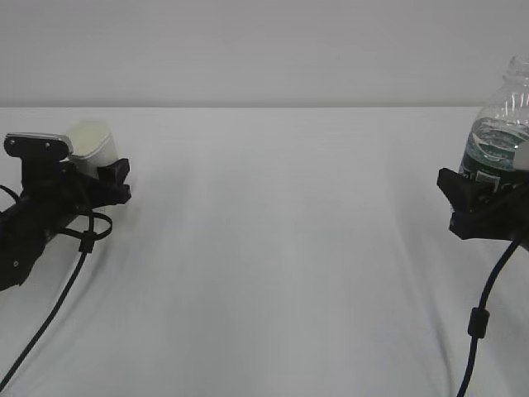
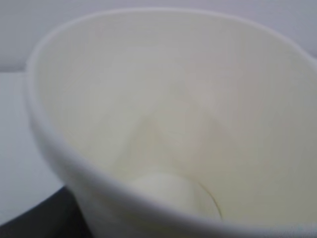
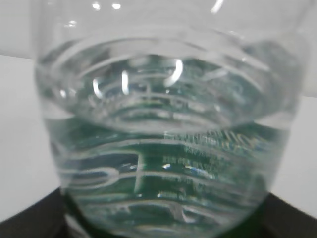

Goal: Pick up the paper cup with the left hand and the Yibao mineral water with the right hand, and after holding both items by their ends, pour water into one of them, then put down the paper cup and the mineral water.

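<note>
Gripping the paper cup [image 1: 89,141] in our left hand [image 1: 103,175] and the Yibao mineral water [image 1: 501,124] in our right hand [image 1: 478,203], we held both low at opposite worktop [image 1: 281,248] edges (cup empty); pouring and setting down remained.

Illumination even and diffuse; the white tabletop [image 1: 273,248] carries only faint shadows. Both wrist views soft, out of focus at close range. Small specular highlights on the Yibao mineral water [image 3: 163,139]. The paper cup [image 2: 173,124] interior evenly lit, no glare.
</note>
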Tool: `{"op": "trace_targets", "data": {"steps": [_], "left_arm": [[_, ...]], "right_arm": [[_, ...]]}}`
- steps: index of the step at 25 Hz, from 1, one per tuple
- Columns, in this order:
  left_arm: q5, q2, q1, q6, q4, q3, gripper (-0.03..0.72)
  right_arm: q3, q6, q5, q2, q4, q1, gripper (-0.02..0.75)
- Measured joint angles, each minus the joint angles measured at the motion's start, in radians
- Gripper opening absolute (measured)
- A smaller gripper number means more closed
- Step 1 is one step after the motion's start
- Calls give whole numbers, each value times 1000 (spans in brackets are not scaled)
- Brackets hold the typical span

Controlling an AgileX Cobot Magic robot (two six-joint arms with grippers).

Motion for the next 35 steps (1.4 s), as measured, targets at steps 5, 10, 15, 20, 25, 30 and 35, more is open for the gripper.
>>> {"op": "trace_targets", "data": {"steps": [5, 10, 15, 20, 25, 30, 35], "left_arm": [[0, -52, 0, 0, 68, 0, 468], [21, -89, 0, -26, 136, 0, 467], [66, -134, 0, -74, 208, 0, 467], [81, -175, 0, -131, 287, 0, 467], [92, -206, 0, -196, 375, 4, 467], [115, -217, 0, -267, 477, 4, 467], [119, -224, 0, -344, 581, 4, 466]], "right_arm": [[0, 0, 0, 0, -2, 0, 462], [0, 0, 0, 0, -2, 0, 462], [0, 0, -2, 0, -4, 0, 462], [0, 0, -6, 0, -7, 0, 462], [0, 0, -6, 0, -7, 0, 462], [0, 0, -7, 0, -8, 0, 462], [0, 0, -7, 0, -14, 0, 462]]}}
